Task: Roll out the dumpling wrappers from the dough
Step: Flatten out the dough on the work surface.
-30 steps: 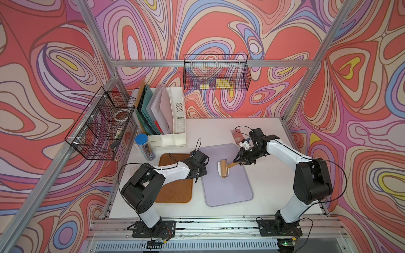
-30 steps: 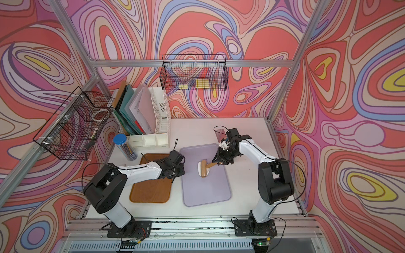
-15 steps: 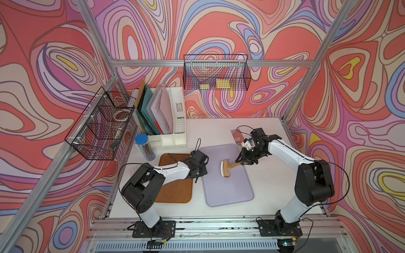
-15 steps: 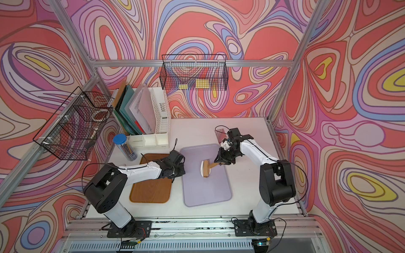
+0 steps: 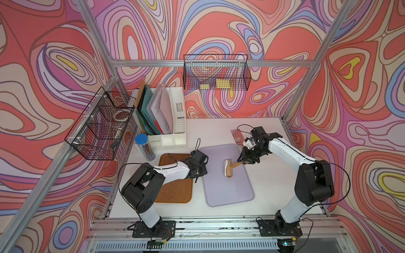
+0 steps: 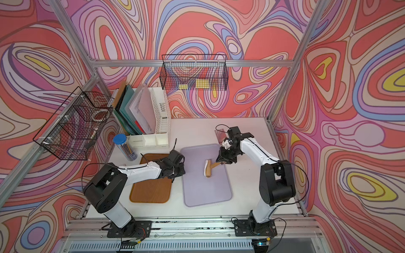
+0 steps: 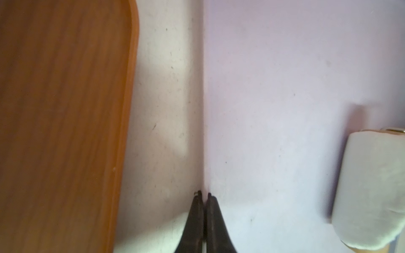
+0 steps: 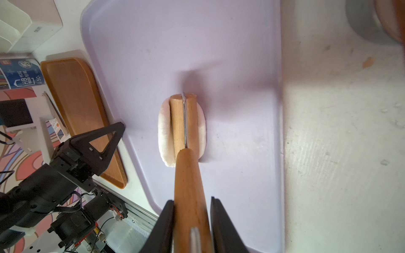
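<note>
The dough [image 8: 164, 135] is a small white oval lying on the lilac tray [image 8: 219, 54]. A wooden roller [image 8: 178, 122] presses across it, so only its two sides show. My right gripper [image 8: 191, 200] is shut on the roller's wooden handle [image 8: 188, 179]. In both top views the dough [image 5: 225, 168] [image 6: 206, 169] sits at the roller's left side, with the right gripper [image 5: 241, 161] just behind and to the right. My left gripper [image 7: 203, 193] is shut on the lilac tray's left edge [image 5: 202, 175]. No dumpling wrappers are in view.
A brown wooden tray [image 5: 175, 190] lies just left of the lilac one. A shiny steel cup [image 8: 363, 22] stands behind the lilac tray's far right corner. A white file organiser [image 5: 166, 122] and a blue-capped tube [image 5: 144, 146] stand at the back left.
The roller has crept slightly to the right over the dough. The left arm has stayed still on the tray's edge.
</note>
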Available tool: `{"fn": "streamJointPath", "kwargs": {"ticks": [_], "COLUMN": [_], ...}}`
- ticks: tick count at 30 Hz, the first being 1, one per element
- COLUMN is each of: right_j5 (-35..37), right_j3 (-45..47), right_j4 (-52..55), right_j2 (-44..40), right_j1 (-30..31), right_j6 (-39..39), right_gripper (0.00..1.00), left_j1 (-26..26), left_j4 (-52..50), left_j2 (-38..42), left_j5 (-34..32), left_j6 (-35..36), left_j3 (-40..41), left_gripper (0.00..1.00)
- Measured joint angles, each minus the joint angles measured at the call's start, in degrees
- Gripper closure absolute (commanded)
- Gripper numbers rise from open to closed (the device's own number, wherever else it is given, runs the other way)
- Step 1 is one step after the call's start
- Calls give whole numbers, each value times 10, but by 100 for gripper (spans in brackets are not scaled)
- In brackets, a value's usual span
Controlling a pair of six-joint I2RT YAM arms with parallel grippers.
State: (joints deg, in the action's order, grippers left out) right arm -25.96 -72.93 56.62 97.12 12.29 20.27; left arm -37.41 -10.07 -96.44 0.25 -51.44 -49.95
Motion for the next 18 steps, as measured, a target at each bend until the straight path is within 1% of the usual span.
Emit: {"fn": "streamJointPath", "kwargs": {"ticks": [9, 14, 18], "right_j5": [31, 90, 126], "right_j3": [-4, -9, -29], "right_j4": [14, 35, 52], "right_j2": [-7, -19, -21], "right_j1": [1, 2, 18], "right_j6": [2, -1, 2], "right_gripper": [100, 100, 100], "left_j1": [0, 0, 0], "left_j4": [2, 2, 2], "left_j2": [0, 0, 0], "left_j5": [0, 0, 1], "left_j6": [0, 0, 0], "left_j3": [1, 1, 1], "left_gripper": [100, 100, 100]}}
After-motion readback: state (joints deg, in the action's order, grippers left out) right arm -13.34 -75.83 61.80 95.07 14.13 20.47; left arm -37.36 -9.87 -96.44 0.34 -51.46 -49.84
